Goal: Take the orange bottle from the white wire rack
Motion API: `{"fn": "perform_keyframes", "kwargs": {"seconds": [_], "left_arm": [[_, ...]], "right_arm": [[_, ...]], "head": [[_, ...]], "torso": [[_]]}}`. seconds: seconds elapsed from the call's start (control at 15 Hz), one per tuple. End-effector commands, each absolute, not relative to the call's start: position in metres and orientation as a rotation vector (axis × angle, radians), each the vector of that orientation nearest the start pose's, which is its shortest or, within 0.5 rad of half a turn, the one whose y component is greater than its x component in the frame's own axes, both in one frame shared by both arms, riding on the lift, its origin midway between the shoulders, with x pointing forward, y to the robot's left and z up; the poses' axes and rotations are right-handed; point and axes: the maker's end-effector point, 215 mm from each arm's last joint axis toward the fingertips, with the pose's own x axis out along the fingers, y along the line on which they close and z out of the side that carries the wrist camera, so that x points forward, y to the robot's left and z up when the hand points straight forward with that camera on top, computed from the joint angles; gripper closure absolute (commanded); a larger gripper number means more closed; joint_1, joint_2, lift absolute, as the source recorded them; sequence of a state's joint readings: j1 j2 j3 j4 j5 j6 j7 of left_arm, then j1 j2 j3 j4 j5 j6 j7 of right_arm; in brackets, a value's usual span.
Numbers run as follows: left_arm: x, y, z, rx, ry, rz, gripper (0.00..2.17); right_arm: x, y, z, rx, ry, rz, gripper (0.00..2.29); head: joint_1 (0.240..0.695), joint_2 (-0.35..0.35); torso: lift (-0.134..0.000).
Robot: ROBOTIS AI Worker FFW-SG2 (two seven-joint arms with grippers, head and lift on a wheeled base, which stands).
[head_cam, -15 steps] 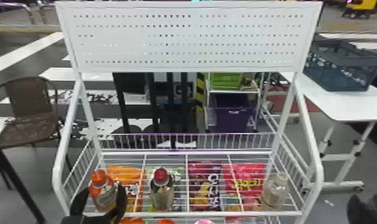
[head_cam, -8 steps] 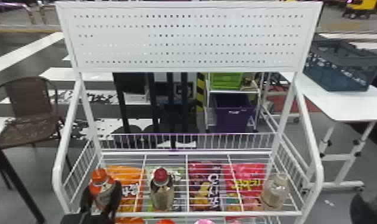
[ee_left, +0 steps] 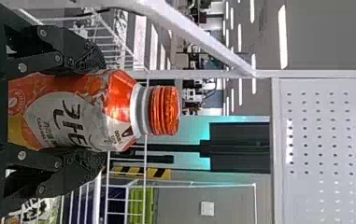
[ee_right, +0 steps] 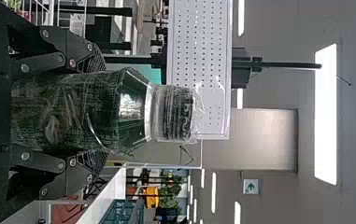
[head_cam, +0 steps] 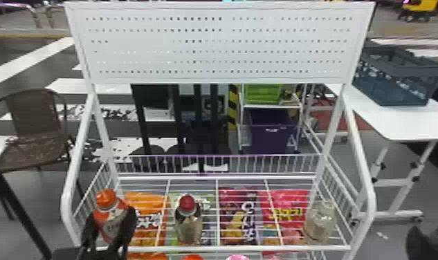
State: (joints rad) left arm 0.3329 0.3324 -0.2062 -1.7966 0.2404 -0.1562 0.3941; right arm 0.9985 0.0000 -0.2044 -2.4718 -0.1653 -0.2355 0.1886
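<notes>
In the head view my left gripper [head_cam: 109, 230] is at the front left of the white wire rack [head_cam: 207, 248], with its dark fingers on either side of the orange bottle [head_cam: 106, 207]. The left wrist view has the orange bottle [ee_left: 119, 100] between both fingers of my left gripper [ee_left: 98, 109], shut against its label, the cap pointing away from the palm. At the head view's lower right edge is my right gripper [head_cam: 422, 243], partly cut off. In the right wrist view my right gripper [ee_right: 98, 112] is shut on a dark bottle in clear wrap [ee_right: 133, 105].
A red-capped bottle [head_cam: 188, 221] and a clear bottle [head_cam: 320, 221] stand on the rack, over colourful snack bags [head_cam: 240, 221]. White side rails [head_cam: 71, 183] flank the left arm. On the right is a white table [head_cam: 401, 121] with a dark crate [head_cam: 398, 79].
The left gripper's fingers have drawn together around the orange bottle. Bottle and gripper have since shifted slightly left and upward in the head view. The right gripper has hardly moved.
</notes>
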Motion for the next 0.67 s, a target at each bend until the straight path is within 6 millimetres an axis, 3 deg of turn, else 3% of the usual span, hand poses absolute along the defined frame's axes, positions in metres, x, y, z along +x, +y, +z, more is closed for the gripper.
{"fn": "perform_keyframes", "kwargs": {"seconds": [0.0,0.2,0.47,0.6], "left_arm": [[0.455,0.275,-0.343,0.022,0.036,0.133,1.98],[0.428,0.285,-0.300,0.014,0.005,0.151,1.98],[0.404,0.299,-0.263,0.041,0.020,0.171,1.98],[0.392,0.296,-0.247,0.037,0.005,0.161,1.98]], "right_arm": [[0.315,-0.272,-0.215,-0.018,-0.147,0.061,1.02],[0.315,-0.271,-0.215,-0.015,-0.149,0.062,1.02],[0.315,-0.270,-0.213,-0.015,-0.153,0.064,1.02],[0.315,-0.271,-0.213,-0.015,-0.153,0.063,1.02]], "head": [[0.499,0.000],[0.499,0.000],[0.499,0.000],[0.499,0.000]], "torso": [[0.000],[0.000],[0.000],[0.000]]}}
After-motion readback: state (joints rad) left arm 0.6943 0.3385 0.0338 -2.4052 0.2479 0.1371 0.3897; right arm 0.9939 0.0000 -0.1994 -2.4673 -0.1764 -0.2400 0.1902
